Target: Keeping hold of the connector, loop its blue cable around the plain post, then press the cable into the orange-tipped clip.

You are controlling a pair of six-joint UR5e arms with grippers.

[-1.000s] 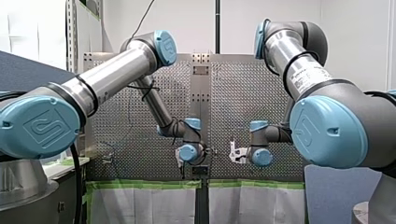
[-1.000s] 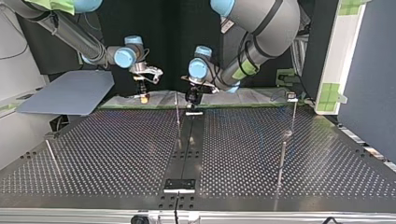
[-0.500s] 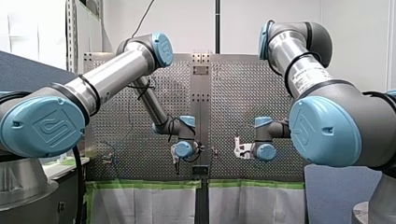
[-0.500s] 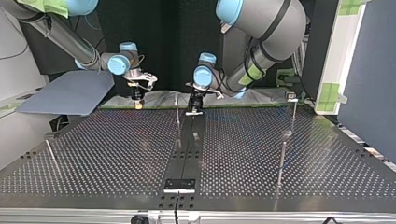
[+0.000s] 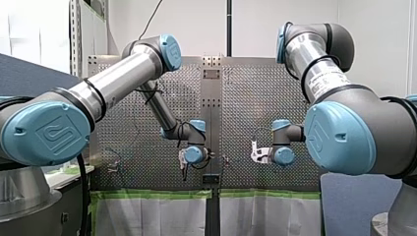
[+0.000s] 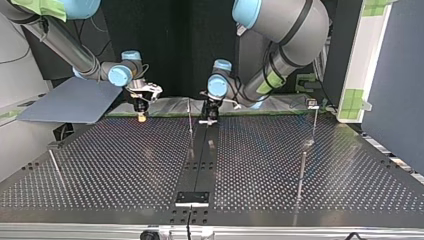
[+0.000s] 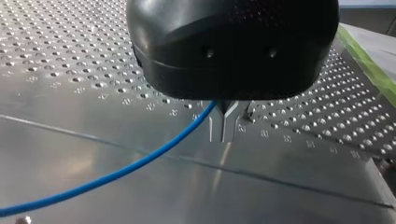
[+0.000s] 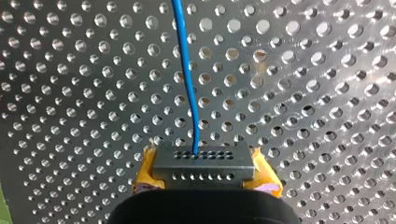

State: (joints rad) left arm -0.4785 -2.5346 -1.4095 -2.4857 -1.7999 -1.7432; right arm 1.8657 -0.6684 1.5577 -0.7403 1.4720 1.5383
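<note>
While you held the grey connector [image 8: 204, 161] clamped between the right gripper's [image 8: 204, 176] yellow pads [image 8: 144, 170], its blue cable [image 8: 186, 70] ran ahead across the perforated table [image 8: 327, 93], and the left gripper's [image 7: 223, 128] metal fingers [image 7: 215, 131] pinched that cable just above the table.

site: robotics lab | cue: perforated table [image 6: 125, 160]; green-taped panel [image 6: 358, 55]

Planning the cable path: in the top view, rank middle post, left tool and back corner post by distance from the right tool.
From the right tool, which holds the connector, along the back row:
1. Middle post: next toward the view's right.
2. Left tool, shut on the cable: just past that post.
3. Back corner post: view's far right.
</note>
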